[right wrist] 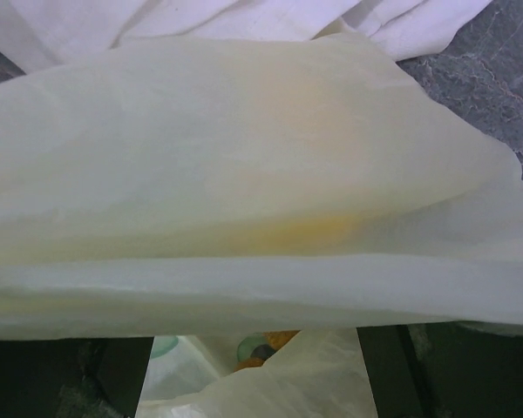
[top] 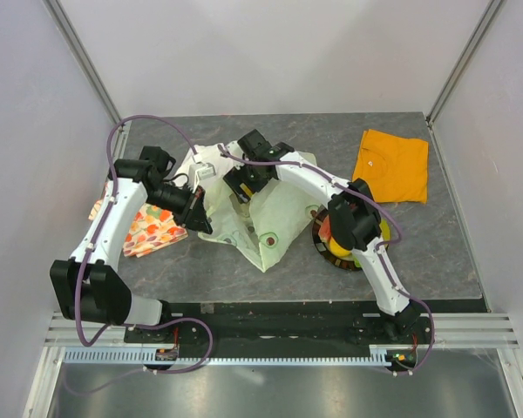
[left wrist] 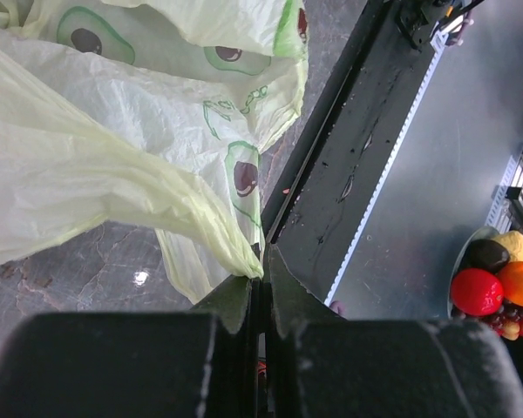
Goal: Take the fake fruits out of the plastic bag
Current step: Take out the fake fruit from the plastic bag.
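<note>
1. The fake fruits [left wrist: 495,283] that show are heaped in a dark dish [top: 320,242] on the worktop [top: 436,252], just right of the plastic bag [top: 266,218] and outside it; red, orange, yellow and dark pieces and a grape bunch, all glossy.
2. The plastic bag lies crumpled mid-worktop; it is thin, translucent and pale green, printed with avocado halves; an orange tint shows through its film in the right wrist view, so a piece may remain inside, though I cannot tell.
3. The left jaws are clamped together on a twisted strand at the bag's left edge, pulling it taut.
4. The right jaws stand apart at the bag's far side; film drapes across them and they grip nothing visible.
5. The step in hand, I judge, is opening the bag to search for leftovers; next the right jaws must get under the film to the mouth and close on whatever lies there; thin film may cling or snag.
6. A white cloth [top: 200,161] lies behind the bag; a fruit-printed cloth [top: 148,231] lies left of it; an orange cloth [top: 392,165] lies well to its right.
</note>
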{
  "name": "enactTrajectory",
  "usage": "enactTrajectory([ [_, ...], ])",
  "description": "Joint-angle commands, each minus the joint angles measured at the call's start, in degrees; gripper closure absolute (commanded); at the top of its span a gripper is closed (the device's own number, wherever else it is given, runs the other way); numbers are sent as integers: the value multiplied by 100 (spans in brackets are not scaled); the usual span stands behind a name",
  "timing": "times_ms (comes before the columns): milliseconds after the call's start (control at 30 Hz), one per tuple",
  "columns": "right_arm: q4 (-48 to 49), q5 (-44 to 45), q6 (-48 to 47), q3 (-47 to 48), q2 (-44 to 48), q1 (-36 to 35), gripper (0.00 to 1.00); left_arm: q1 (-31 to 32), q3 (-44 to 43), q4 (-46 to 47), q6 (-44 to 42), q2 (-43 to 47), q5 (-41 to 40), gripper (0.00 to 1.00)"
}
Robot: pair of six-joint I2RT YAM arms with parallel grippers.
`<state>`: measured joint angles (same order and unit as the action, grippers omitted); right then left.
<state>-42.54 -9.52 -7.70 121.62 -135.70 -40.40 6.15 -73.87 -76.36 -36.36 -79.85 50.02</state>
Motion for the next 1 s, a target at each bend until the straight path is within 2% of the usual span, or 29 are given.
enactTrajectory([
  [0,159,231,50,362,-237,6,9,53,21,-749,-302,102,52,98],
  [133,255,310,41,581,-387,15,12,61,21,-749,-302,32,52,98],
  [233,308,258,-12,731,-518,32,21,61,21,-740,-284,-21,26,98],
  [267,299,223,-20,775,-528,50,30,61,21,-732,-267,-30,17,98],
  [367,299,152,-29,810,-563,94,43,61,21,-644,-196,-39,34,98],
  [567,115,-50,-143,679,-318,129,62,61,4,-363,172,-135,43,99],
  [800,-763,-707,-574,-463,1244,138,62,53,-356,542,832,-434,-396,98],
  [967,-1658,-1227,-1126,-1087,1949,94,61,44,-672,1043,1148,-680,-590,98],
])
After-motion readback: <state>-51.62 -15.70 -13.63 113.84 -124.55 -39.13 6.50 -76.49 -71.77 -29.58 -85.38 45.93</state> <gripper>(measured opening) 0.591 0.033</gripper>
